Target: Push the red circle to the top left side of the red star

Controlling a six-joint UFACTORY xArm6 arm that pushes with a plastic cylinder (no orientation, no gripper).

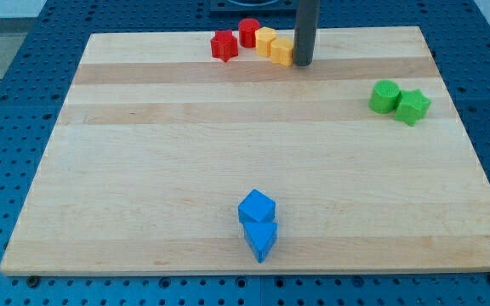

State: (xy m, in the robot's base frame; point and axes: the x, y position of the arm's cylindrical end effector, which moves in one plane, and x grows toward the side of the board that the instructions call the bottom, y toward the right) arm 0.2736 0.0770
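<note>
No text, label, brand, number or sign can be read anywhere in the view: the wooden board [253,161], the blocks on it and the dark rod carry no markings, and the blue perforated table [24,51] around the board shows only rows of holes.

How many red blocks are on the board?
2, both at the view's top: red star, and red circle right of it. None appear hidden. My tip is beside the yellow blocks.
</note>
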